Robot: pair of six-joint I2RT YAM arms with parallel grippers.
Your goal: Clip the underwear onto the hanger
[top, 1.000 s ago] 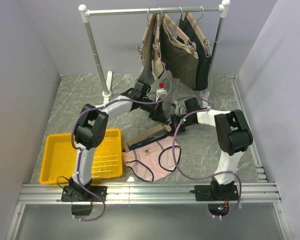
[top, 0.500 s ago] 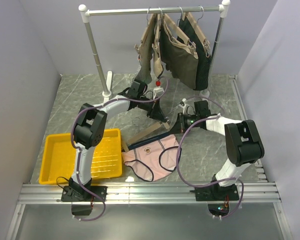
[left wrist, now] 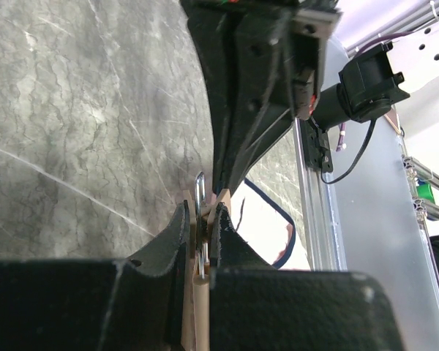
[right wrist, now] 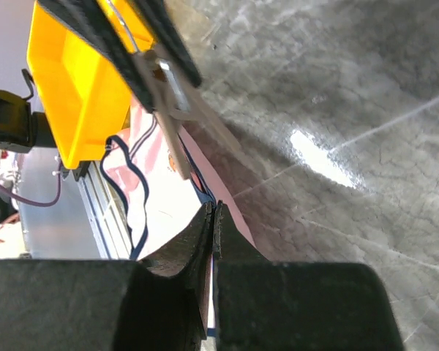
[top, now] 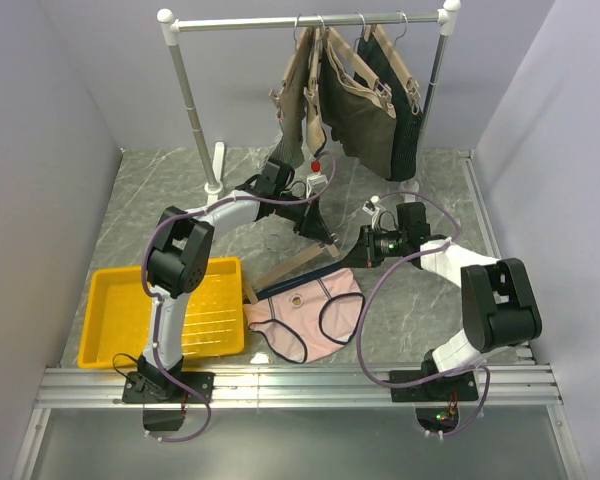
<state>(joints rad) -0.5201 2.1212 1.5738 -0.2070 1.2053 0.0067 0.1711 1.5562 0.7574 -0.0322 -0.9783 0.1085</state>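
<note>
the underwear [top: 305, 315] lies flat on the grey marbled tabletop [top: 160, 200], just beside the yellow tray [top: 130, 320], with its waistband toward the far side. the hanger [top: 292, 270] rests slanted along that waistband, one end near the tray's corner. the left jaws are clamped on the clip at the hanger's right end, holding it open. the right jaws are pinched narrow on the underwear's navy edging, just beside the hanger's clip [right wrist: 170, 88]. both arms crowd over that one spot: the left arm [top: 235, 208] reaches in from the left and the right arm [top: 430, 250] from the right, with purple cables [top: 420, 197] looping around them. behind them stands the clothes rack [top: 190, 100], its dark garments [top: 365, 100] hanging low above the left wrist.
</note>
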